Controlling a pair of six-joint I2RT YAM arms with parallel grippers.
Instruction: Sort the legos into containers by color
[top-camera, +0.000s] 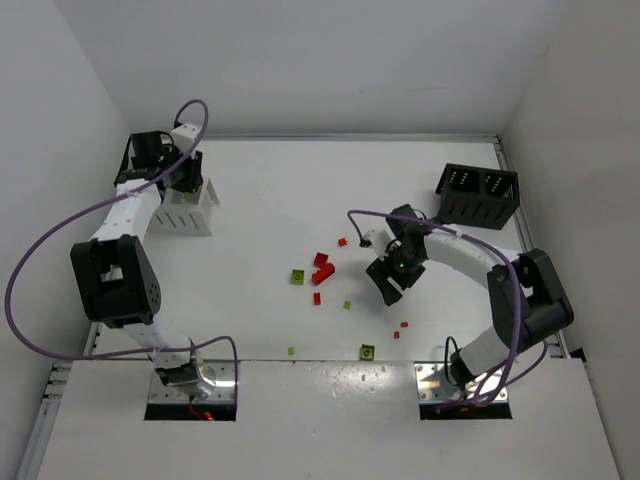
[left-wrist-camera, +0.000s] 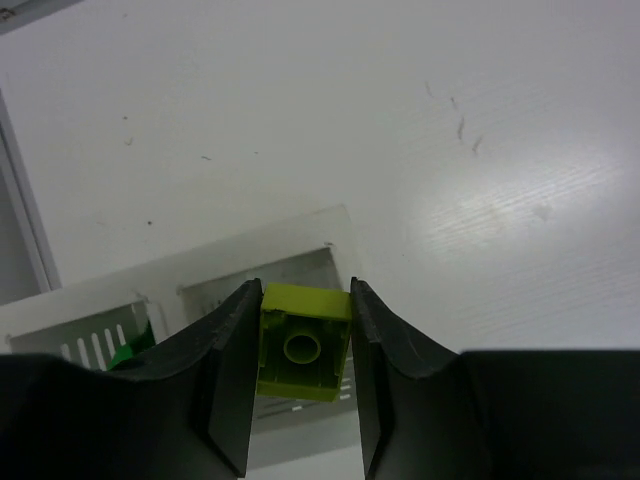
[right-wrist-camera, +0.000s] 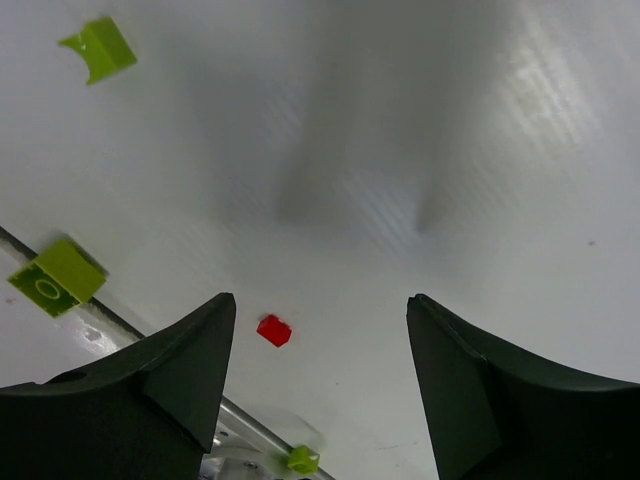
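The worktop (top-camera: 270, 190) carries the white container (top-camera: 185, 212), the black container (top-camera: 478, 195) and, between them, many unsorted legos (top-camera: 322, 268). The left hand (left-wrist-camera: 305, 292) grips a yellow-green brick (left-wrist-camera: 303, 350) above the white container; the right hand (right-wrist-camera: 320, 300), open, hovers over a red brick (right-wrist-camera: 273, 330)

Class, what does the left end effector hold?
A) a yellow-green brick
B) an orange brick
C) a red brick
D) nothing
A: the left end effector is clamped on a yellow-green brick, by the white bin.
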